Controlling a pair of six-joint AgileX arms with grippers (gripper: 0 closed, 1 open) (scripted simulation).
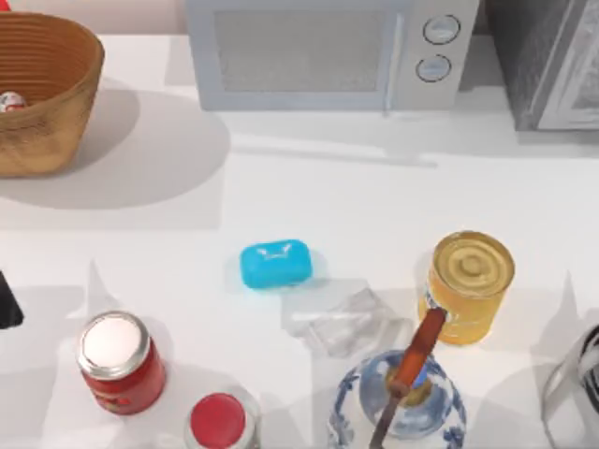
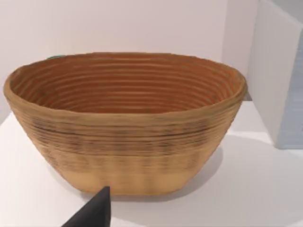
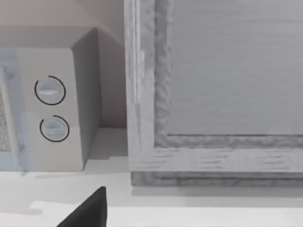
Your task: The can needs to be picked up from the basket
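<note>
Our basket [image 1: 47,103] is a wide tan-brown wicker bowl with ribbed sides, standing at the far left corner of the white desk [image 1: 309,196], left of the microwave [image 1: 328,51]. The can [image 1: 11,101] lies inside it near the middle, tiny, pale with some red. Our left gripper [image 2: 92,213] faces the basket's outer wall from low on the desk; whether it is open we cannot tell. Our right gripper [image 3: 87,210] points toward the grey cabinet, its opening likewise unclear.
</note>
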